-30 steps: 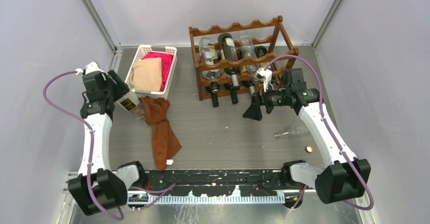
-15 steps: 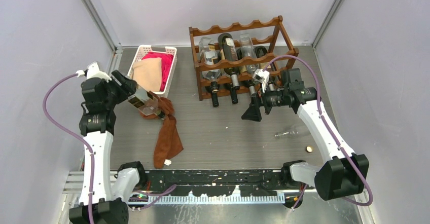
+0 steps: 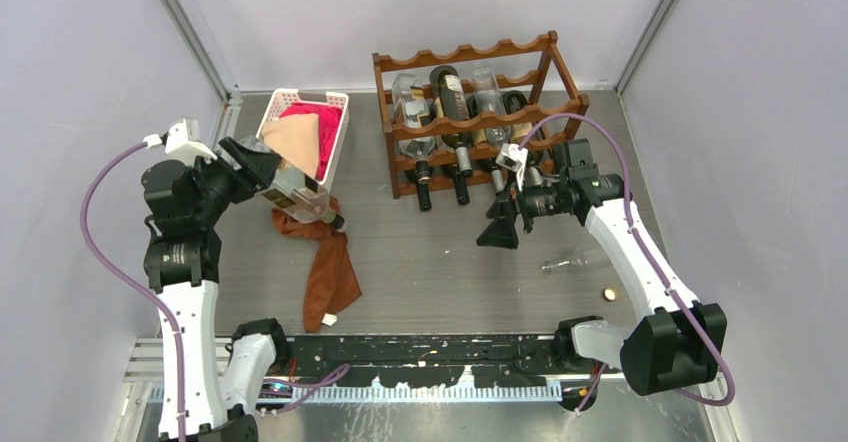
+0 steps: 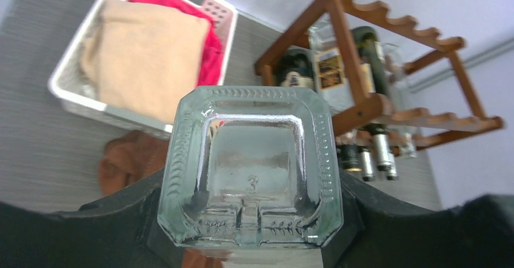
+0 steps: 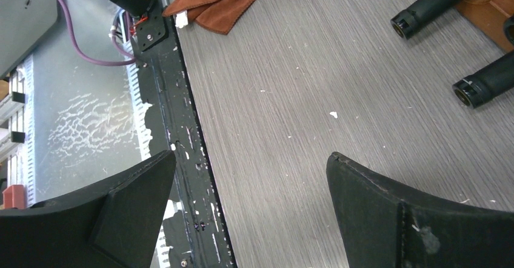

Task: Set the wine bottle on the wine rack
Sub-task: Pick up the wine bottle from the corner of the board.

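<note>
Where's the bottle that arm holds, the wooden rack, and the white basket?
wine bottle (image 4: 248, 171): left wrist view, glass base
wine rack (image 3: 466, 55): top view, top rail
white basket (image 3: 312, 93): top view, far rim

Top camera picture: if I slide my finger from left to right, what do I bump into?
First the left gripper → wine bottle it holds → wine rack → small tan round thing. The white basket, brown cloth and right gripper overlap these, so I skip them.

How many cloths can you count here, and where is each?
3. A tan cloth and a red cloth lie in the white basket; a brown cloth lies on the table near it. Others may be hidden beneath.
</note>
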{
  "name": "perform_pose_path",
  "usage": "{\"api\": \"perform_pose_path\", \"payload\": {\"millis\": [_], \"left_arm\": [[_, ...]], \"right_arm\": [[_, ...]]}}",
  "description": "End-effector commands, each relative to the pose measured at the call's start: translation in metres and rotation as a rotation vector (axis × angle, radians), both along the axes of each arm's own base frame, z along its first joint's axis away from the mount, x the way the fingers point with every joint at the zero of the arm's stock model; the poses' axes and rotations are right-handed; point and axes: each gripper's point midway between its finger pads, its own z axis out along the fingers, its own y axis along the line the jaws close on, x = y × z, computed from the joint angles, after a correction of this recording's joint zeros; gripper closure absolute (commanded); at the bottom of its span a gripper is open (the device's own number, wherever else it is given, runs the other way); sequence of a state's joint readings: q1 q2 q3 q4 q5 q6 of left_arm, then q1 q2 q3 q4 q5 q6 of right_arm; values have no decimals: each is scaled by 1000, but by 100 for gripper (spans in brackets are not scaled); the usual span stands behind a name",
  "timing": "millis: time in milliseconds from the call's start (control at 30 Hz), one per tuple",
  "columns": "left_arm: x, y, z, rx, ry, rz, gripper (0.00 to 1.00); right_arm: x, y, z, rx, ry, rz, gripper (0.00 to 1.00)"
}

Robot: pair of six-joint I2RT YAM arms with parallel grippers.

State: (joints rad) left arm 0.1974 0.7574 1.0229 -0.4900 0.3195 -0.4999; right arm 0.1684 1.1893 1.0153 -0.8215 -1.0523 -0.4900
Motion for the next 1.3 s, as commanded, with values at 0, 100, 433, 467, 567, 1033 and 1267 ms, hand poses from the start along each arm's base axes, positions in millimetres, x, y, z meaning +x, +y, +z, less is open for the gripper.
{"api": "perform_pose_path", "payload": {"millis": [0, 100, 433, 467, 567, 1033, 1267], "left_arm": [[-12, -43, 82, -110, -272, -219, 100], [-15, -62, 83, -186, -298, -322, 100], [-32, -145, 57, -357, -315, -593, 100], [-34, -158, 54, -366, -311, -620, 100], [-36, -196, 41, -368, -280, -672, 100], [-32, -271, 7, -452, -206, -414, 100], [-29, -281, -6, -624, -106, -184, 100]], "right_arm": [[-9, 5, 9, 45, -41, 67, 0], [-13, 7, 11, 65, -46, 88, 0], [-24, 13, 16, 148, -32, 153, 0], [-25, 13, 16, 152, -32, 157, 0], [-28, 13, 16, 153, -48, 172, 0], [-45, 5, 28, 111, -118, 220, 0], [-35, 5, 20, 76, -103, 177, 0]]}}
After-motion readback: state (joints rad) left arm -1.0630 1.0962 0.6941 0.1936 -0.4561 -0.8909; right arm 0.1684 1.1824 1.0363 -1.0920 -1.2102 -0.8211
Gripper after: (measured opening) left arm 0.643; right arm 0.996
